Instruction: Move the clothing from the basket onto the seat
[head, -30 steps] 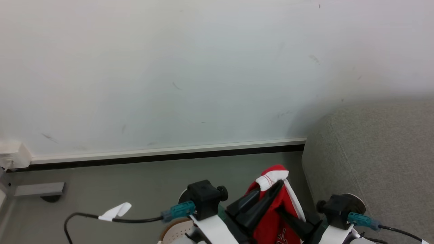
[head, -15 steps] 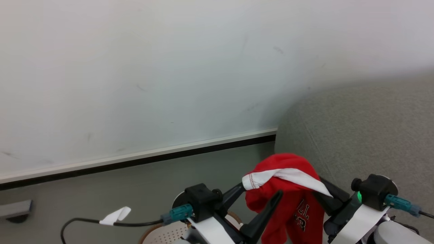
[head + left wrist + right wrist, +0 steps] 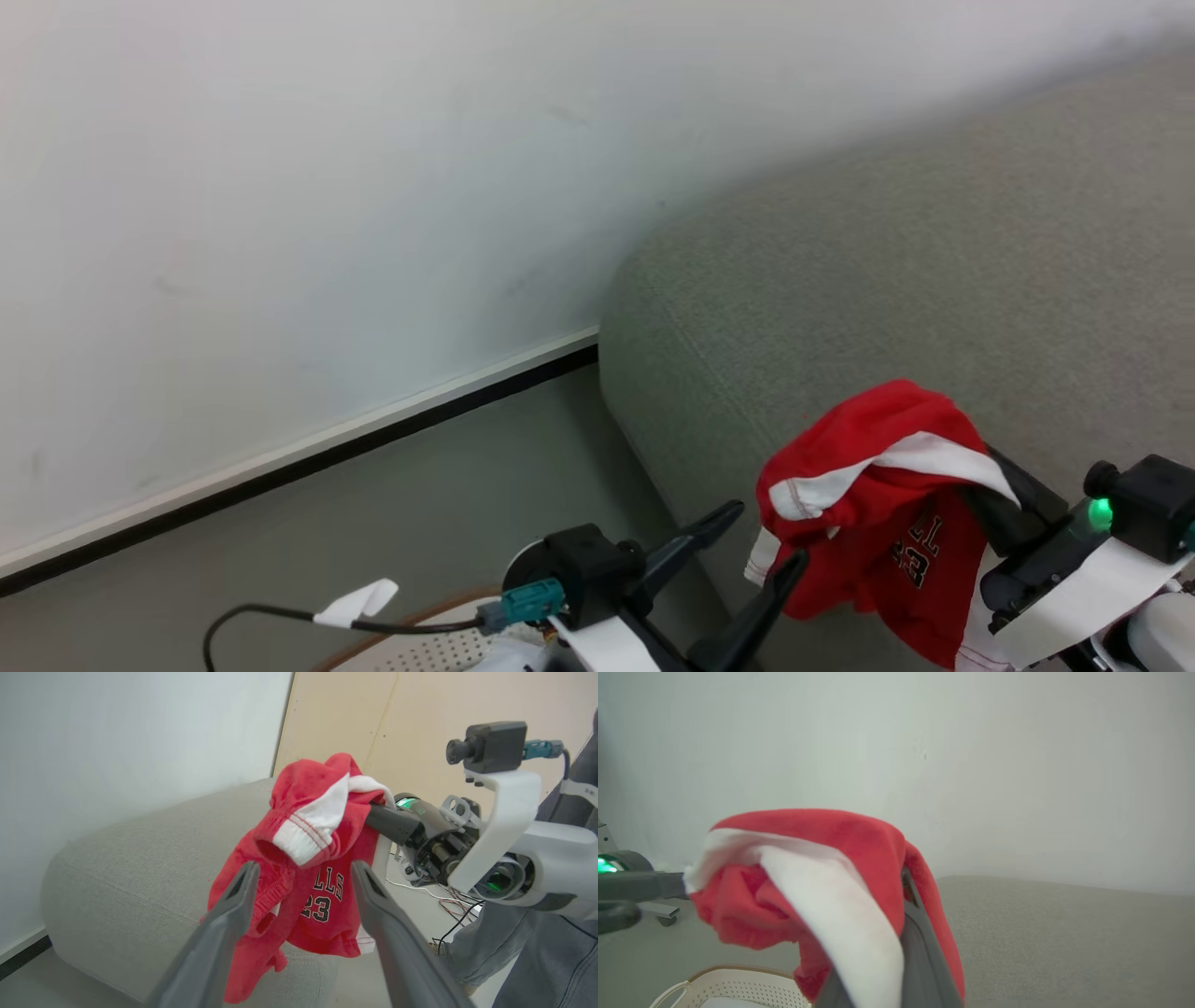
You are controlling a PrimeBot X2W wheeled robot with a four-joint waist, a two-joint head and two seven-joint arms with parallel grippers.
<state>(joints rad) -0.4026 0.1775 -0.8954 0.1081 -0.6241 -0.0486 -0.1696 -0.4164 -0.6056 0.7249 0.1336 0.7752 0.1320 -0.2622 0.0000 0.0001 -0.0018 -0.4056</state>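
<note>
White wall, dark skirting, grey floor. The clothing [image 3: 868, 495], red with white trim, hangs draped over the right gripper [image 3: 383, 817]. Cloth hides that gripper's tips, so a clench cannot be confirmed. Left gripper [image 3: 767, 534] is spread and empty, just beside the garment and no longer under it. The load has passed from beside the basket [image 3: 420, 644] to the front corner of the seat [image 3: 887, 280]. Set-down judged near.
</note>
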